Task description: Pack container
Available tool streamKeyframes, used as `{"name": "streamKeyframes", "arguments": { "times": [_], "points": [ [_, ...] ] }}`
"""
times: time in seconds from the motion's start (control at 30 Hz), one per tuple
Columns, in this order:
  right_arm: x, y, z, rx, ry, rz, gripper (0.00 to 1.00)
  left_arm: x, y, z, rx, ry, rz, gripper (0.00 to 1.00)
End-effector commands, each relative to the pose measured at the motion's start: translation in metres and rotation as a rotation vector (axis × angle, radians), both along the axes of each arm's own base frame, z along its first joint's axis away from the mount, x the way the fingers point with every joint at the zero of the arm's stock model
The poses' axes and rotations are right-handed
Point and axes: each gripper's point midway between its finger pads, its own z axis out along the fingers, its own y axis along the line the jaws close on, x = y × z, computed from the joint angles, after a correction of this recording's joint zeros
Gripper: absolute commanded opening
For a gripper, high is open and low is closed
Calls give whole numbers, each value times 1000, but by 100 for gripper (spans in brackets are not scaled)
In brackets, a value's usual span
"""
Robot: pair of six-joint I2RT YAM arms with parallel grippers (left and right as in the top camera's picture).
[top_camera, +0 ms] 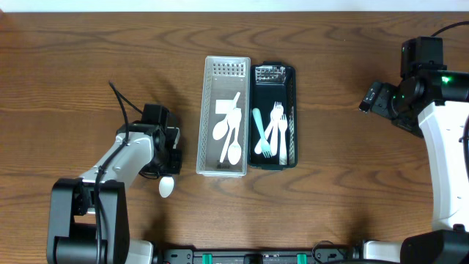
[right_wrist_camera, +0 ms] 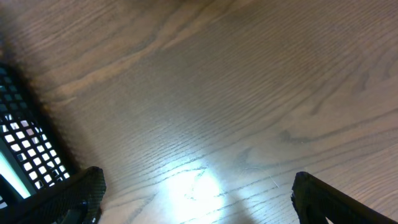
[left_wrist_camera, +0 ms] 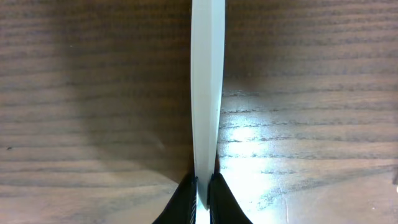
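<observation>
A white basket [top_camera: 206,117] in the middle of the table holds white spoons [top_camera: 229,132]. Beside it on the right a dark green basket [top_camera: 292,110] holds white forks [top_camera: 277,128] and a teal utensil [top_camera: 259,125]. My left gripper [top_camera: 167,163] is to the left of the white basket, shut on the handle of a white spoon [top_camera: 167,186]; the handle [left_wrist_camera: 206,93] fills the middle of the left wrist view between the jaws [left_wrist_camera: 202,190]. My right gripper [top_camera: 366,99] is open and empty over bare wood, right of the green basket, whose corner [right_wrist_camera: 25,149] shows in the right wrist view.
Black cables [top_camera: 121,110] run along the left arm. The table's far edge lies at the top of the overhead view. Bare wood lies under the right gripper [right_wrist_camera: 196,193].
</observation>
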Motion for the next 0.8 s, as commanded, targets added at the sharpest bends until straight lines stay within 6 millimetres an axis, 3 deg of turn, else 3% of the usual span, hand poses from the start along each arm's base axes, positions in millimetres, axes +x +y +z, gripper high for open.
{"name": "streamKeyframes", "arguments": {
  "times": [0.0,0.27,0.37,0.6,0.77],
  "points": [
    [-1,-3,-1,-6,7,6,99,15,-1,18,2,-31,2,6],
    [0,-3,-1,-6,6,6,99,60,-6,116,-12,-171,6,6],
    [0,-3,-1,-7,2,6,99,72,-15,141,-28,-235,0,6],
    [1,-3,0,-7,-2,5,99,80,-107,178,-281,-313,-72,6],
    [2,-3,0,-7,-4,5,99,76,-144,170,-275,-324,-159,6]
  ]
}}
